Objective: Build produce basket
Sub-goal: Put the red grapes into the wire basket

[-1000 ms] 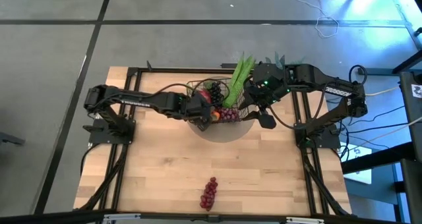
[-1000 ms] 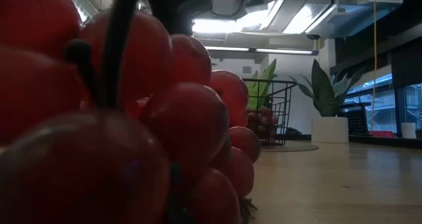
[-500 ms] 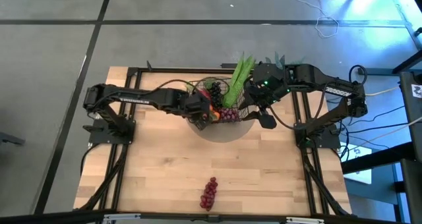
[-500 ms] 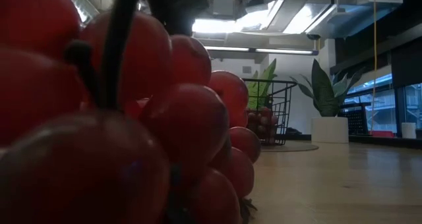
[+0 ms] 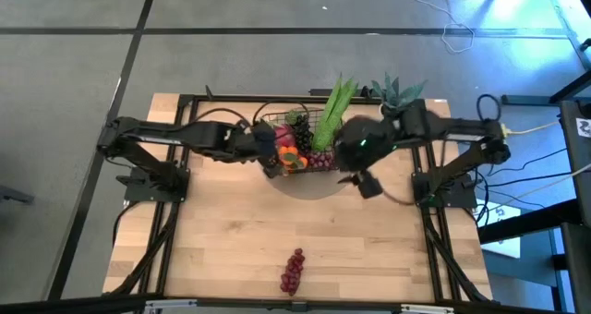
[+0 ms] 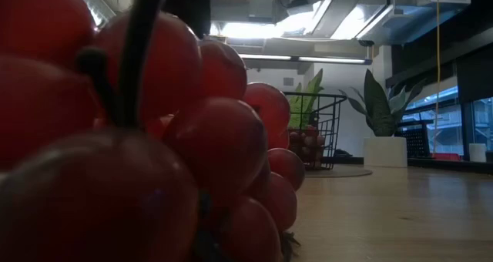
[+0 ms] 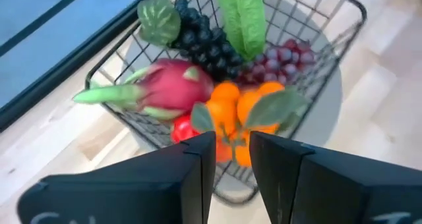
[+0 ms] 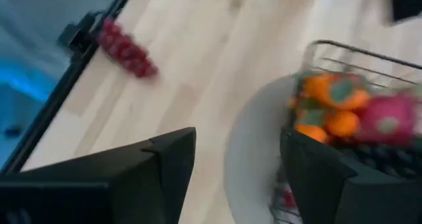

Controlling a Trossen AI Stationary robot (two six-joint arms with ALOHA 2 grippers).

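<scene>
The black wire basket (image 5: 302, 144) stands on a round grey mat (image 5: 319, 180) at the table's far middle. It holds a pink dragon fruit (image 7: 170, 84), small oranges (image 7: 247, 112), dark grapes (image 7: 201, 46), reddish grapes (image 7: 280, 59) and a green leafy stalk (image 5: 334, 106). My left gripper (image 5: 269, 153) is just left of the basket, open by a narrow gap and empty (image 7: 232, 161). My right gripper (image 5: 367, 183) is half open and empty over the mat's right edge (image 8: 237, 165). A red grape bunch (image 5: 294, 271) lies on the table near the front edge (image 8: 125, 46).
A spiky green plant in a white pot (image 5: 399, 90) stands at the far right, behind my right arm. In the low view the red grape bunch (image 6: 154, 139) fills the foreground, with the basket (image 6: 316, 131) and the pot (image 6: 384, 150) far behind. Bare wood lies between basket and grapes.
My left gripper has risen a little beside the basket's left side and opened slightly. My right arm has swung its gripper from beside the basket's right side toward the table's near edge and has turned.
</scene>
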